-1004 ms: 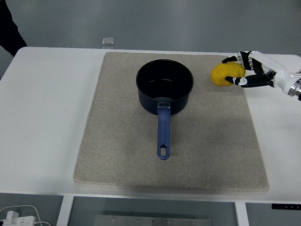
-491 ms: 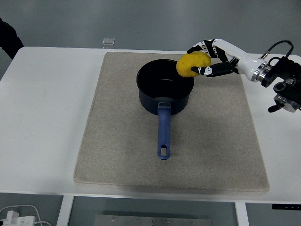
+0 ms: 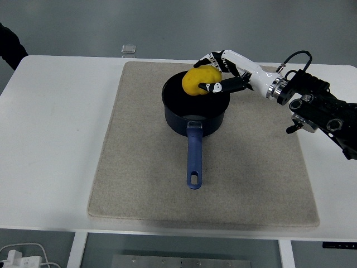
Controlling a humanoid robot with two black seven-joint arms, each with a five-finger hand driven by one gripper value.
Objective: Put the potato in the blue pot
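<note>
The yellow potato (image 3: 196, 81) hangs above the open mouth of the blue pot (image 3: 181, 111), held in my right hand (image 3: 211, 71), whose fingers curl over its top and right side. The pot stands at the middle back of the beige mat (image 3: 139, 167), its blue handle (image 3: 193, 158) pointing toward the near edge. My right arm (image 3: 312, 106) reaches in from the right edge. The pot's inside is dark, and the potato hides part of it. My left arm is out of view.
The mat covers most of the white table (image 3: 50, 139). A small grey block (image 3: 129, 49) lies at the table's far edge. A person's dark sleeve (image 3: 10, 46) shows at the top left corner.
My right hand has carried the potato leftward from beyond the pot's right rim to over its opening, and more of the arm has come into view.
</note>
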